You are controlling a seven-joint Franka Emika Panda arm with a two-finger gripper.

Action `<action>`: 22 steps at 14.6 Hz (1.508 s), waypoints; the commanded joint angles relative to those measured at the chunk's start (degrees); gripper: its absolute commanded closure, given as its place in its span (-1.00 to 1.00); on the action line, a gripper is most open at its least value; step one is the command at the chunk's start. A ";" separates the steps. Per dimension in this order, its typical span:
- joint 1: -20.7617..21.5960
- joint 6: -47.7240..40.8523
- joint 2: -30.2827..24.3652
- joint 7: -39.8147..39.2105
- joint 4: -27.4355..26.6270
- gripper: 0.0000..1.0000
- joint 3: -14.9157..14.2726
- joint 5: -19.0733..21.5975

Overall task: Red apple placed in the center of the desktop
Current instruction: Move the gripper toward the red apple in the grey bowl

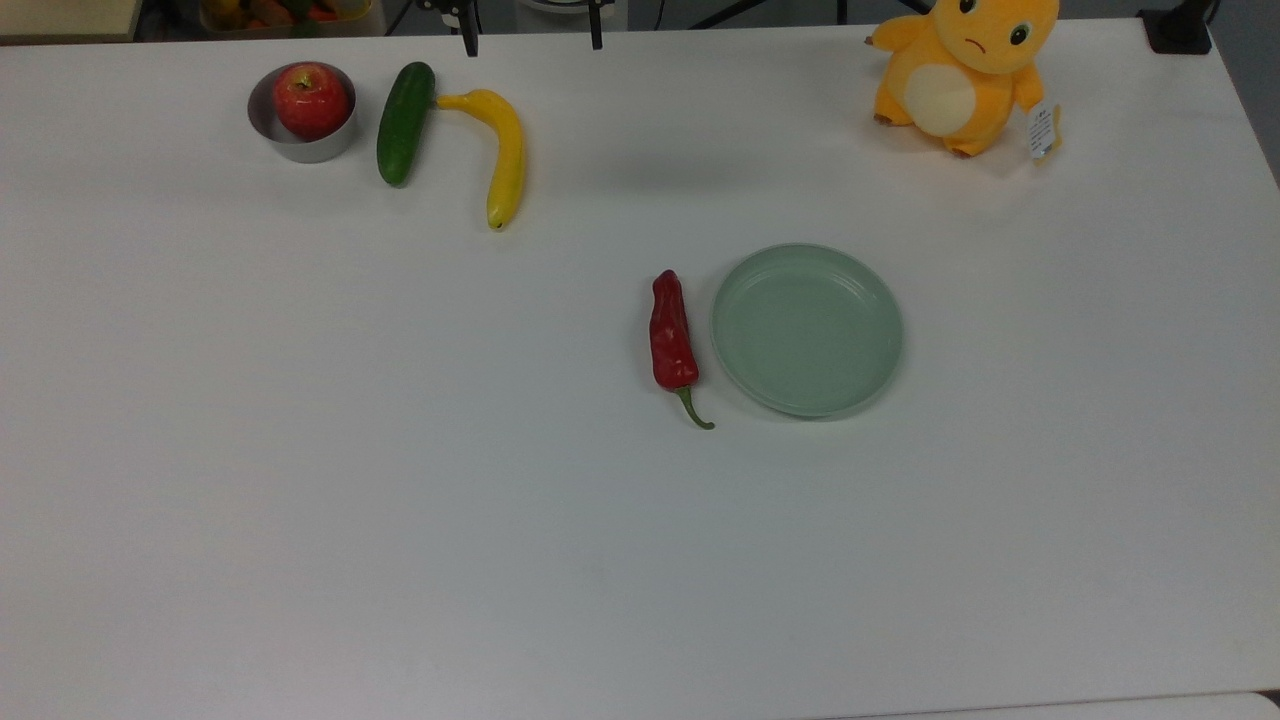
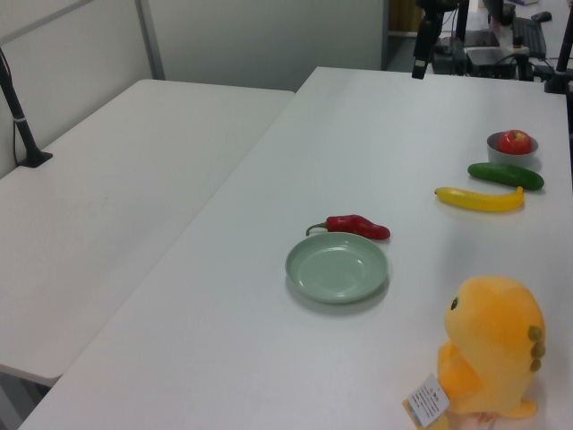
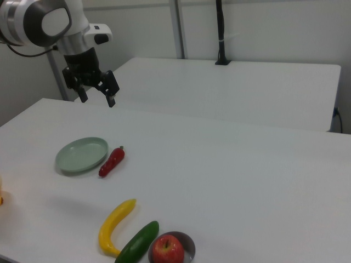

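Observation:
The red apple (image 1: 311, 100) (image 2: 515, 141) (image 3: 168, 250) sits in a small metal bowl (image 1: 300, 150) near the top view's upper left corner of the white desktop (image 1: 400, 500). My gripper (image 3: 96, 98) hangs open and empty in the air over the desktop's far side in the right view, well away from the apple. In the top view its two fingertips (image 1: 468, 42) poke in at the upper edge, right of the bowl.
A green cucumber (image 1: 404, 122) and a yellow banana (image 1: 505, 155) lie just right of the bowl in the top view. A red chili pepper (image 1: 672, 335) lies beside a pale green plate (image 1: 880, 330) near the middle. An orange plush toy (image 1: 965, 75) stands at the upper right.

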 commanded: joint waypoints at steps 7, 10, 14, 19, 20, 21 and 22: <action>0.19 -0.79 0.15 -2.16 0.33 -1.00 -0.32 0.19; -0.51 -4.37 -0.20 -8.37 -0.64 -1.00 -0.49 -0.95; -5.33 -10.80 -0.38 -25.15 -0.73 -1.00 -0.58 -2.18; -10.69 -12.48 -0.29 -42.21 -6.78 -1.00 -0.67 -9.55; -11.75 -12.31 -0.29 -44.76 -7.75 -1.00 -0.93 -10.26; -12.28 -12.22 -0.29 -46.88 -8.63 -1.00 -1.80 -10.44; -12.29 -12.22 -0.29 -48.73 -9.94 -1.00 -3.03 -10.53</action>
